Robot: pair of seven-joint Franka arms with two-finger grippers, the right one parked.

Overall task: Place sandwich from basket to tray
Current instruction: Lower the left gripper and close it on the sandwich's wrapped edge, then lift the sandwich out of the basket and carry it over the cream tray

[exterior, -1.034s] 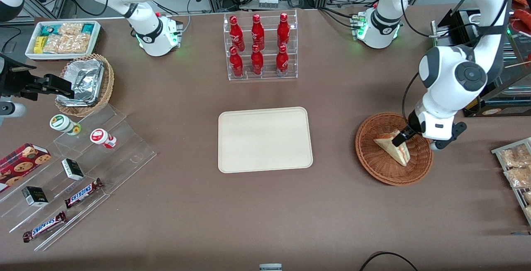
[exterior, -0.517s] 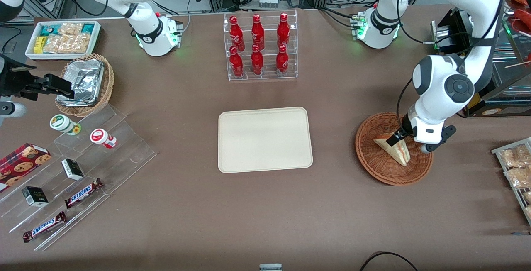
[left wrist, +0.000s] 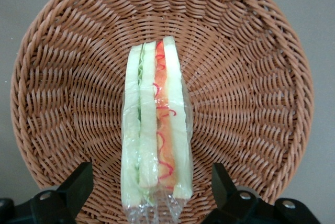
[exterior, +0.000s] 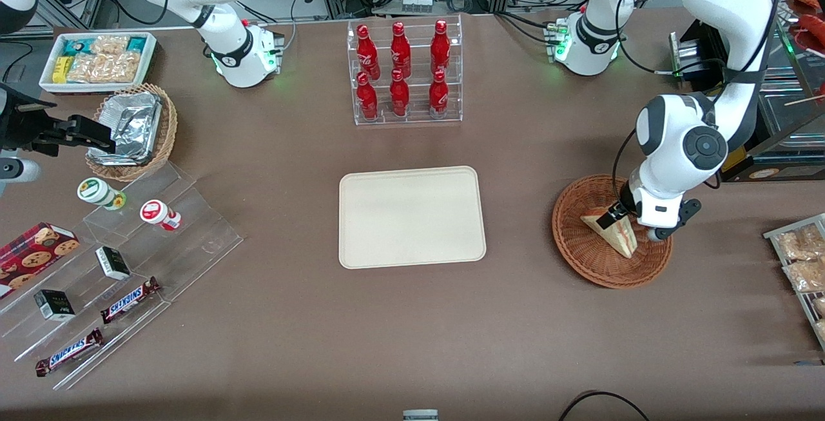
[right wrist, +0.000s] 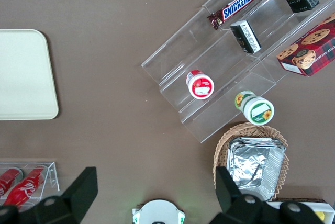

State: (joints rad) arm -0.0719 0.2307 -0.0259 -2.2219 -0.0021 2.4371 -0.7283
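Gripper (left wrist: 152, 192) hangs above the basket (exterior: 583, 260), fingers (left wrist: 78, 182) spread wide either side of the sandwich (left wrist: 156, 130), not pinching it. Basket rim rings it all round. Bare table separates basket from tray (exterior: 412, 216), at nine o'clock from the basket.

The front view looks down over the whole worktop (exterior: 290, 318); the left wrist view looks closely down into the basket (left wrist: 251, 62), which both views show, past the open-fingered claw (left wrist: 152, 192).
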